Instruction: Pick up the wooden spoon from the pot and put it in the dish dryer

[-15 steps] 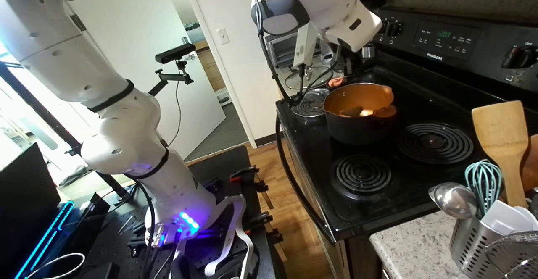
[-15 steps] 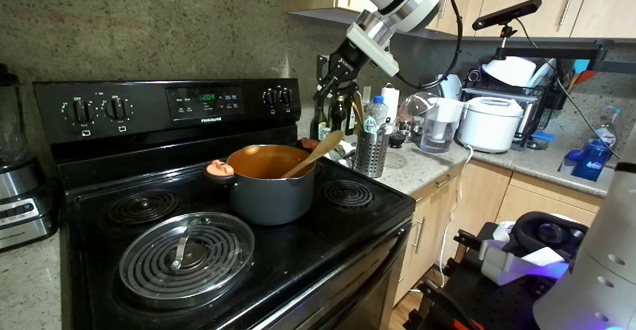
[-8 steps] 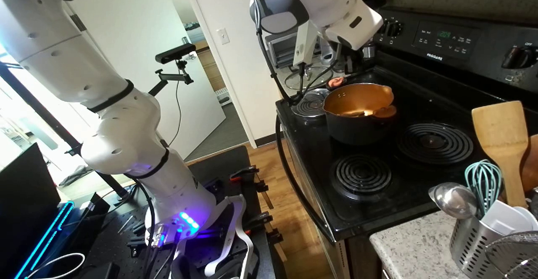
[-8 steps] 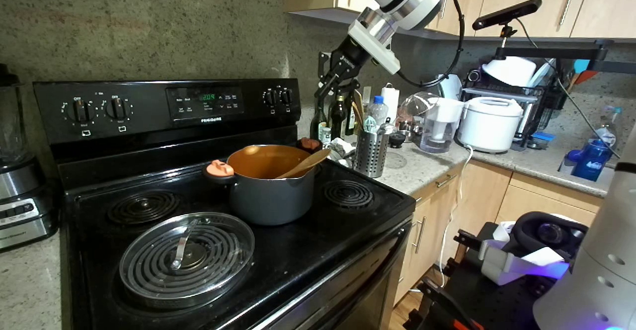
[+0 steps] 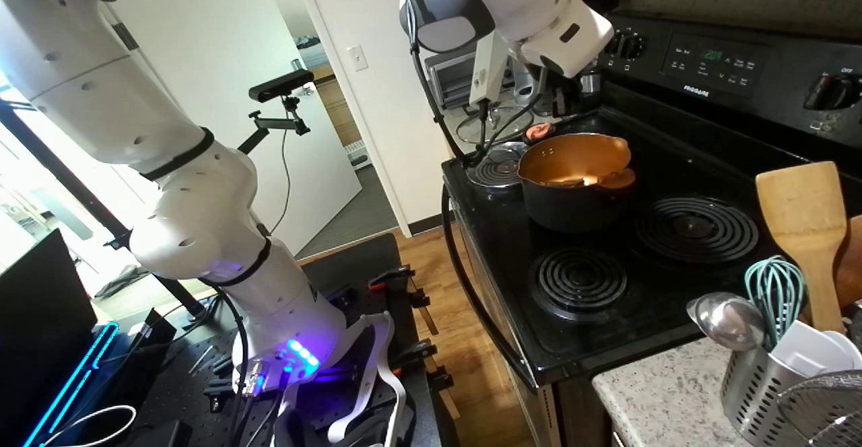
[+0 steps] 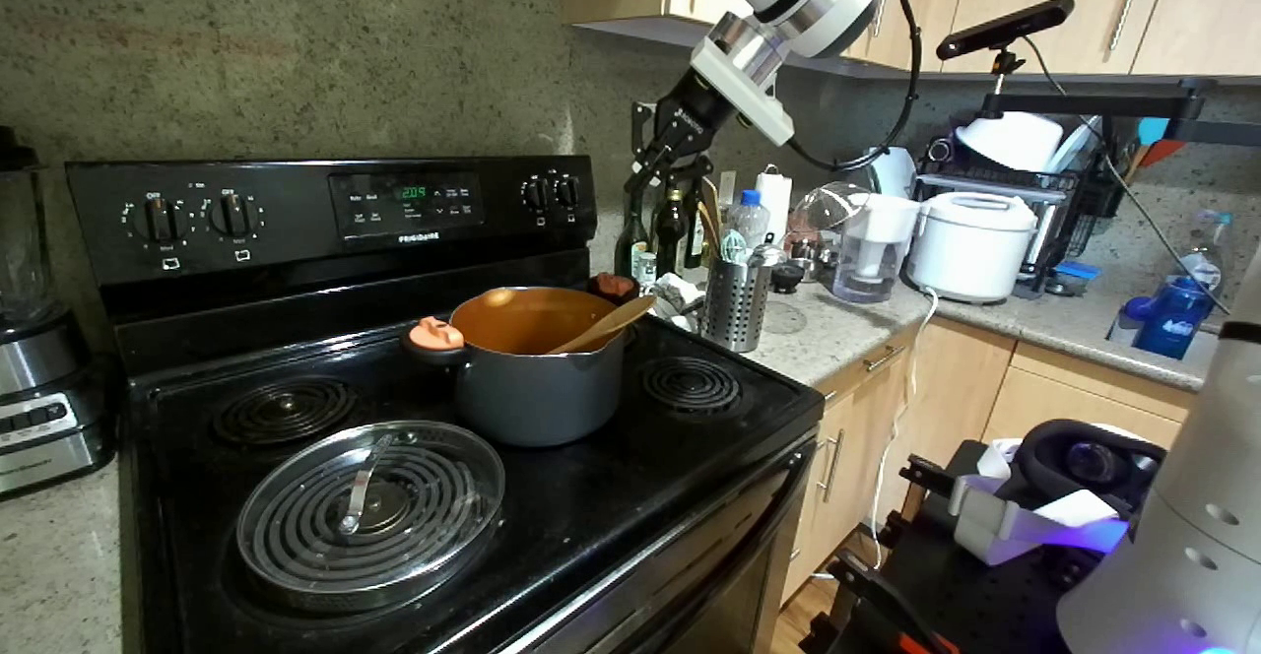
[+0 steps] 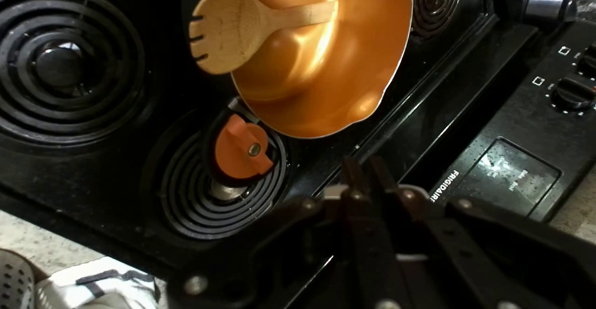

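The wooden spoon point(image 7: 228, 30) leans in the pot point(image 7: 372, 57), its notched head over the rim and its handle end inside. In an exterior view the spoon point(image 6: 611, 324) slants low over the rim of the grey-black pot point(image 6: 537, 403). My gripper point(image 7: 366, 169) is above the stove, to one side of the pot and apart from the spoon. Its fingers stand a narrow gap apart with nothing between them. In an exterior view the gripper point(image 6: 638, 183) hangs high behind the pot. A pale slotted thing point(image 5: 450, 80) is partly hidden; I cannot tell if it is the dish dryer.
A glass lid point(image 6: 369, 511) lies on a front burner. A metal utensil holder point(image 6: 736, 304) and bottles point(image 6: 670, 226) stand beyond the stove. A black rack point(image 6: 1069, 186) holds dishes at the back right. The pot's orange-topped handle point(image 7: 242, 148) sticks out over a burner.
Between one second and half a second ago the spoon tipped down to a lower slant in the pot. The arm shifted very slightly. Nothing visible has changed since.
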You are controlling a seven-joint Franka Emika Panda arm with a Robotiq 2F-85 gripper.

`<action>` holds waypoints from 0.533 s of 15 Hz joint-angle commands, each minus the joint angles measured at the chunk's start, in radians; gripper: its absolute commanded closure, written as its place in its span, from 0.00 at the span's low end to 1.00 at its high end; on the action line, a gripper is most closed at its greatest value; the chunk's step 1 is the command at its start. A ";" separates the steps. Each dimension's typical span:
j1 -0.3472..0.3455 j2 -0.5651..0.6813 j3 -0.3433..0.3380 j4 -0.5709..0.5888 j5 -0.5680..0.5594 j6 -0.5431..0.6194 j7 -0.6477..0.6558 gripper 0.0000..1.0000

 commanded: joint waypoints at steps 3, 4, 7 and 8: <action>-0.005 -0.021 -0.003 -0.004 -0.040 -0.037 0.013 0.43; -0.005 -0.021 -0.003 -0.004 -0.049 -0.040 0.017 0.37; -0.005 -0.022 -0.002 -0.007 -0.072 -0.042 0.020 0.15; -0.005 -0.023 -0.002 -0.009 -0.083 -0.042 0.023 0.06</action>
